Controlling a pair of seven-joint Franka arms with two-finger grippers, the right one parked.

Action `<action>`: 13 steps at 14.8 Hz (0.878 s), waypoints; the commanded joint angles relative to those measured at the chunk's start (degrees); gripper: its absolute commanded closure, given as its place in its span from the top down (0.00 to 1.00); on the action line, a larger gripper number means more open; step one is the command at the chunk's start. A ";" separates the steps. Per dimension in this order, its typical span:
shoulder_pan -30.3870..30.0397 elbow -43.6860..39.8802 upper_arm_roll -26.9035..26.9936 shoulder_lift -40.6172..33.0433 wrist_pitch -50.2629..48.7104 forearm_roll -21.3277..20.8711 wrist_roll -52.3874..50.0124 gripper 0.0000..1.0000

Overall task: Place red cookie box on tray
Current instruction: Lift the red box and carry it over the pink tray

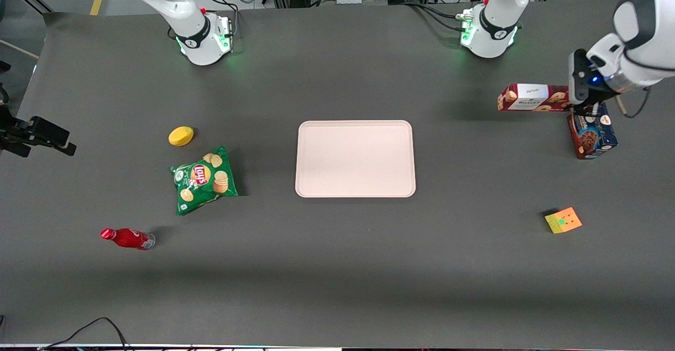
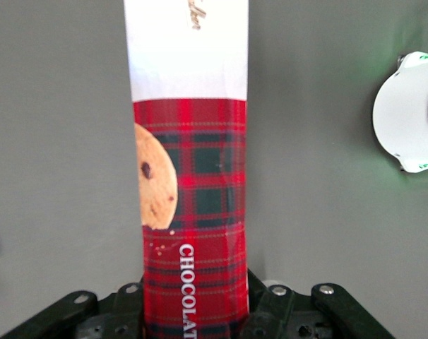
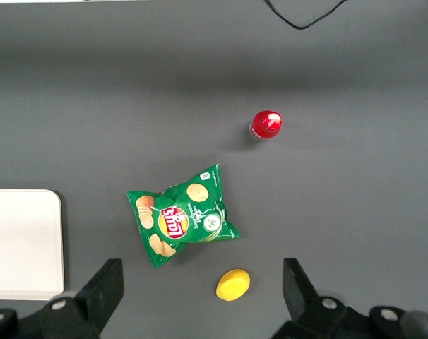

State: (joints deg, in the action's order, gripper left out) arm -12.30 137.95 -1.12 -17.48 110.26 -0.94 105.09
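Note:
The red cookie box (image 1: 532, 98) is long, slim and red tartan with cookie pictures and a white label panel. My left gripper (image 1: 576, 106) is shut on one end of it and holds it level above the table, toward the working arm's end. In the left wrist view the box (image 2: 193, 176) runs out from between the fingers of the gripper (image 2: 195, 314), one dark finger (image 2: 267, 311) on each side. The pale pink tray (image 1: 355, 158) lies flat at the table's middle, with nothing on it, well apart from the box.
A dark blue cookie box (image 1: 593, 136) stands upright just under my gripper, nearer the front camera. A coloured cube (image 1: 563, 220) lies nearer still. Toward the parked arm's end lie a lemon (image 1: 181, 136), a green chips bag (image 1: 204, 179) and a red bottle (image 1: 126, 238).

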 commanded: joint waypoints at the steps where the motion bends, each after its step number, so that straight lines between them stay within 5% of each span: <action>1: -0.27 -13.63 -2.38 -0.71 -11.87 0.68 -0.94 0.24; 4: -0.18 -19.47 -2.92 -0.80 -17.69 0.76 -8.55 0.24; 8: -0.18 -24.21 -10.02 -1.24 -23.58 3.13 -32.60 0.23; 13: 0.08 -24.66 -17.30 -1.50 -26.41 12.36 -59.44 0.23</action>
State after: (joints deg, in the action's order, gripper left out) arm -12.15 115.04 -14.92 -19.27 85.44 7.91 56.74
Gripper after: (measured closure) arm 0.595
